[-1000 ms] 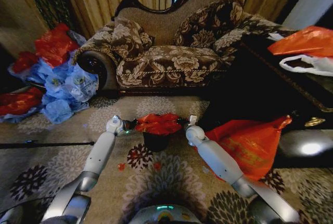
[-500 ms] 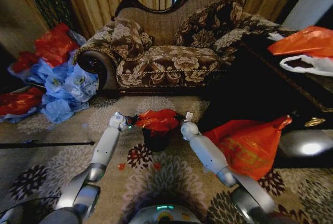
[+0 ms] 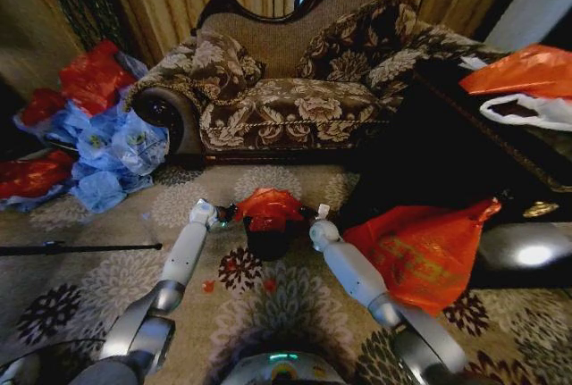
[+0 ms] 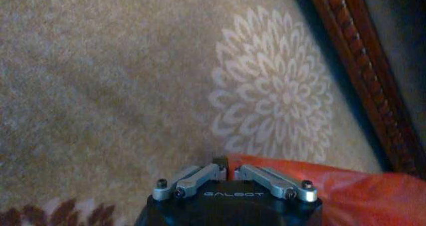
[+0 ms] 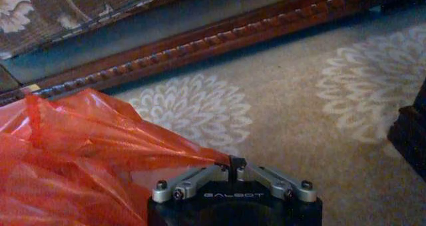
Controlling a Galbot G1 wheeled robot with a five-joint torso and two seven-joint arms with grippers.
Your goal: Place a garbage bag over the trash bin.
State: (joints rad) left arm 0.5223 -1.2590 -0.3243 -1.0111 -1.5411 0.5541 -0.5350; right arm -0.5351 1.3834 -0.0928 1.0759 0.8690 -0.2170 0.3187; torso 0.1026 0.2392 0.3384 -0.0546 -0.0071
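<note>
Both grippers have moved down since a second ago, so the garbage bag [image 3: 266, 207] now bunches over the trash bin [image 3: 268, 238], its width spanning left gripper [image 3: 223, 213] to right gripper [image 3: 312, 215], each pinched shut on an edge, equally near.

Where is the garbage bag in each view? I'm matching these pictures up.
Head view: garbage bag at centre, over the trash bin, between both hands.
Left wrist view: at the left hand, running to the corner.
Right wrist view: spreading from the right hand.
Shared landmark: the flowered carpet.
</note>
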